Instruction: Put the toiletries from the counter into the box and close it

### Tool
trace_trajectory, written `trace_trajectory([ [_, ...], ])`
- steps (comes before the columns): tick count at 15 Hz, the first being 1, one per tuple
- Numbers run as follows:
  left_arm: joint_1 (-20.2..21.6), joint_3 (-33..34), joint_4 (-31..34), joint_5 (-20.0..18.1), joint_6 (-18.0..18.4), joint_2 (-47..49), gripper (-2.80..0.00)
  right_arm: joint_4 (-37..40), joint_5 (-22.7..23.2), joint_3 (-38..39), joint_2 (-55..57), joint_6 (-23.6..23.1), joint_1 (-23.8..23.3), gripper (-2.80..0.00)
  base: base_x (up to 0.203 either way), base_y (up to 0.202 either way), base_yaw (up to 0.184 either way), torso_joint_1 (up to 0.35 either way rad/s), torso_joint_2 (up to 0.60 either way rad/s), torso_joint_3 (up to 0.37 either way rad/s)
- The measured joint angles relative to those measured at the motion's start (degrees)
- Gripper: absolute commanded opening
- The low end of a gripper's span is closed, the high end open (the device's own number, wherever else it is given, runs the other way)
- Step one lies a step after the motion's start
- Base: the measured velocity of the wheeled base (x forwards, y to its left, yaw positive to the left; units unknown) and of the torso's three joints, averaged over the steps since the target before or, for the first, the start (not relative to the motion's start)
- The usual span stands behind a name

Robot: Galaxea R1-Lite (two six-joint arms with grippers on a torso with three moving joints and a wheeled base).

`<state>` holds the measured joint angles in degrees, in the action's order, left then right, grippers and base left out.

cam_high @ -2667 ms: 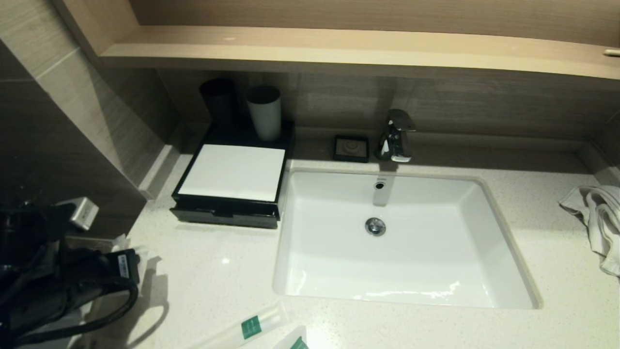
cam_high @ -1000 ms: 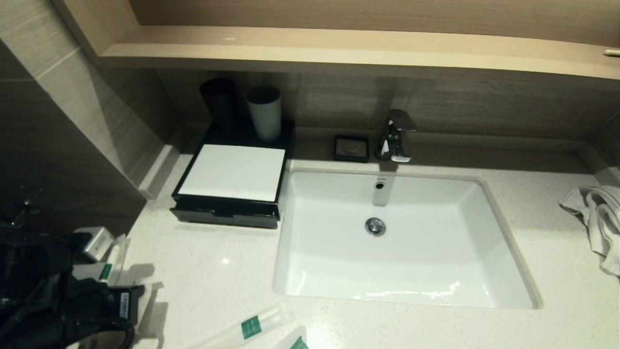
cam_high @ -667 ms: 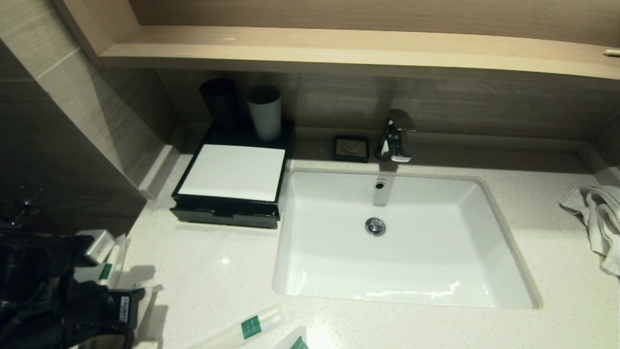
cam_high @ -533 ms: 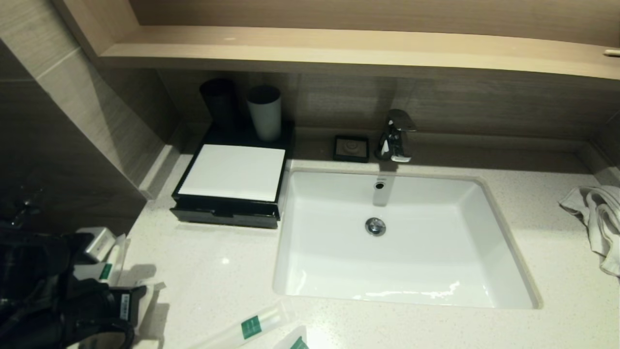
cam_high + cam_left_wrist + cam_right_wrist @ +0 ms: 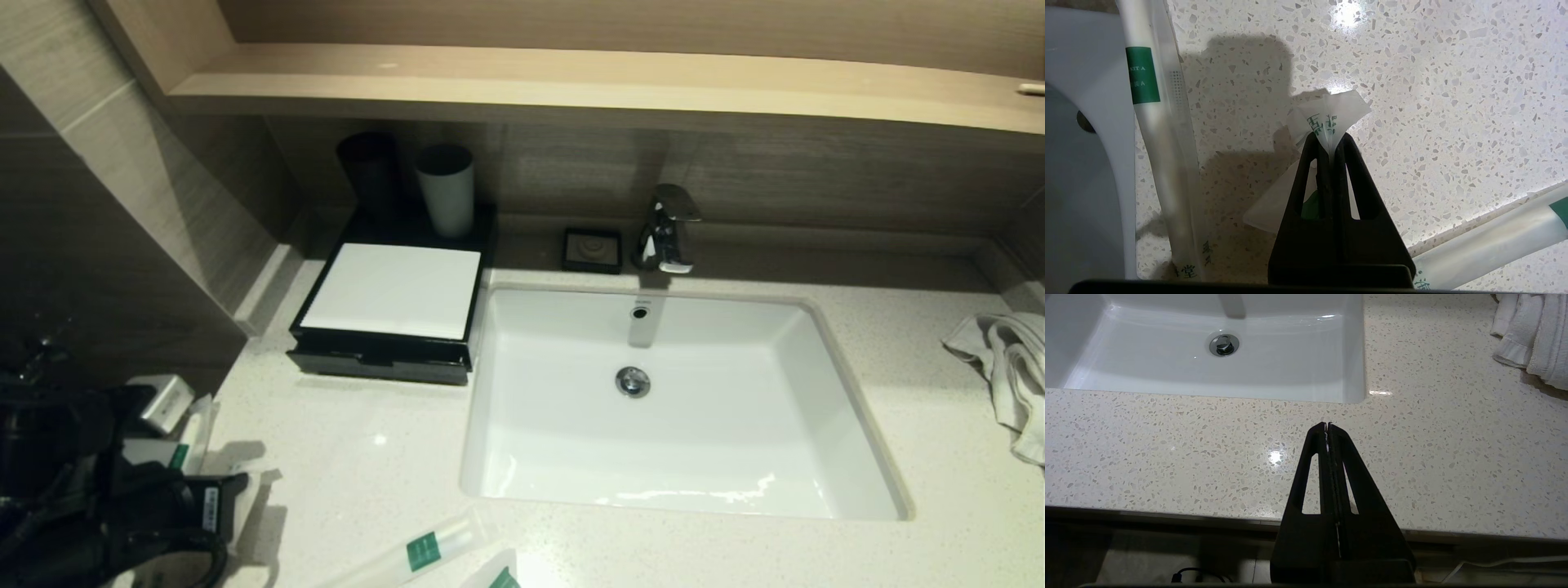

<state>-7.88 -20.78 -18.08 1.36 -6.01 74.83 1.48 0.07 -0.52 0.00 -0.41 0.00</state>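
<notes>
White speckled stone counter (image 5: 359, 457) surrounds a white rectangular sink basin (image 5: 678, 408) in a wood-panelled washroom. At its near left corner, the robot's left gripper (image 5: 1329, 143) is clamped shut on the crumpled end of a small translucent plastic packet with green print (image 5: 1327, 118), one of several toiletries. Two long thin packets with green labels (image 5: 1155, 122) lie just beside it on the stone. The flat black box with a white top panel (image 5: 392, 290) sits well apart, against the back wall, drawer apparently closed. Such sachets look light, limp and slippery, so an edge pinch seems workable but prone to slipping. The right gripper (image 5: 1327, 425) idles closed and empty over the counter's front edge.
</notes>
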Motion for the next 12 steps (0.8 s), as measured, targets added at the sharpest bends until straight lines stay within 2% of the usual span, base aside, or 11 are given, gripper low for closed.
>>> trace_trajectory([
  [1,0.0,0.1,0.0,0.0,0.1,0.0,0.00,0.0,0.0,0.0,0.0,0.0,0.0,-2.80,0.000,0.000,0.000,0.000,0.00,0.000],
  [6,0.0,1.8,0.2,-0.2,3.0,0.1,0.00,0.0,0.0,0.0,0.0,0.0,0.0,-2.80,0.000,0.000,0.000,0.000,0.00,0.000],
  [12,0.0,0.1,0.1,-1.7,2.9,-1.7,0.00,0.0,0.0,0.0,0.0,0.0,0.0,-2.80,0.000,0.000,0.000,0.000,0.00,0.000],
])
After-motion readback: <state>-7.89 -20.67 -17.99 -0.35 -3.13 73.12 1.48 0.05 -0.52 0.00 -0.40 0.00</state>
